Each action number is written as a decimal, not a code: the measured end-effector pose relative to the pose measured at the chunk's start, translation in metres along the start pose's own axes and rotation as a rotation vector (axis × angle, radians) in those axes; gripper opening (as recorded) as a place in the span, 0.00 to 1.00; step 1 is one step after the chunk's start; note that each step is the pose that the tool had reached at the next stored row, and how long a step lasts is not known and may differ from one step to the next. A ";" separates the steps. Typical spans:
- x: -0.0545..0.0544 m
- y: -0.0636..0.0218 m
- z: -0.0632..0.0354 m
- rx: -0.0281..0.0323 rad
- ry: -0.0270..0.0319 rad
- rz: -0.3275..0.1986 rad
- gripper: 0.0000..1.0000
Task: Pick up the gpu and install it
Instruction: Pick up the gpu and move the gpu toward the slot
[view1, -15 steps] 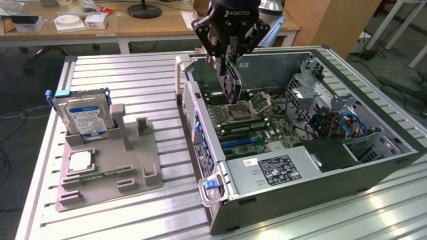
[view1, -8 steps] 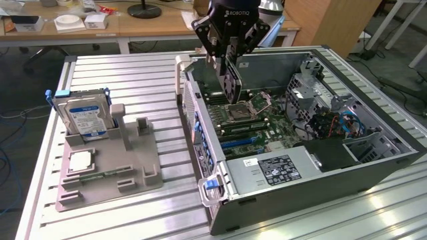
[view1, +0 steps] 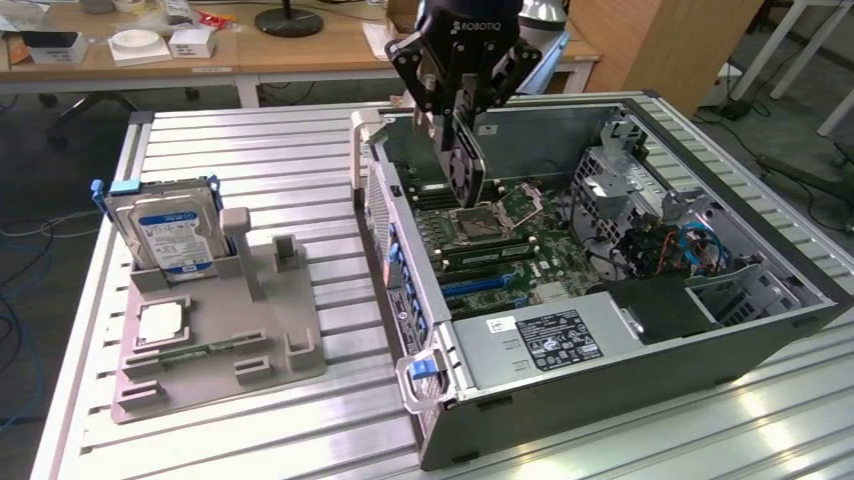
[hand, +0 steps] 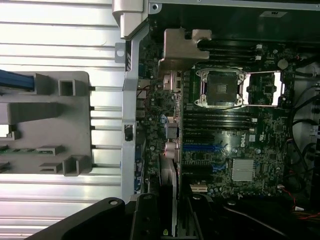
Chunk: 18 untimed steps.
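You're working on a ribbed metal table (view1: 254, 150) of long silver slats that fills most of the frame. Two things rest directly on it: a grey moulded fixture (view1: 274, 345) at lower left and an open computer case (view1: 627, 370) from centre to right, with bare slats between them.

place: robotics lab | evidence: slatted metal bench (view1: 267, 140); open computer case (view1: 641, 380); desks (view1: 320, 50)

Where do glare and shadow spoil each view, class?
Exterior view: glare streaks the slatted table on the exterior view's right. Wrist view: the table washes out white, while the gripper holding the gpu looks dark.
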<state>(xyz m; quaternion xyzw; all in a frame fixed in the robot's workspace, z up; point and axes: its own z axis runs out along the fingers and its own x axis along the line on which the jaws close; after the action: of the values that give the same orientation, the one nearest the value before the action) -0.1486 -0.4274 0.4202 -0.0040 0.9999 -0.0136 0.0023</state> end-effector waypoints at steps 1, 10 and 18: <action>-0.002 0.0000 0.0000 0.0001 0.0001 0.000 0.26; -0.021 0.0000 0.0003 0.0000 0.0001 0.000 0.26; -0.042 -0.0001 0.0004 0.0000 0.0000 0.000 0.26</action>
<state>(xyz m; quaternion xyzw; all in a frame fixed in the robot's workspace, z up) -0.1068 -0.4271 0.4199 -0.0039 0.9999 -0.0136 0.0022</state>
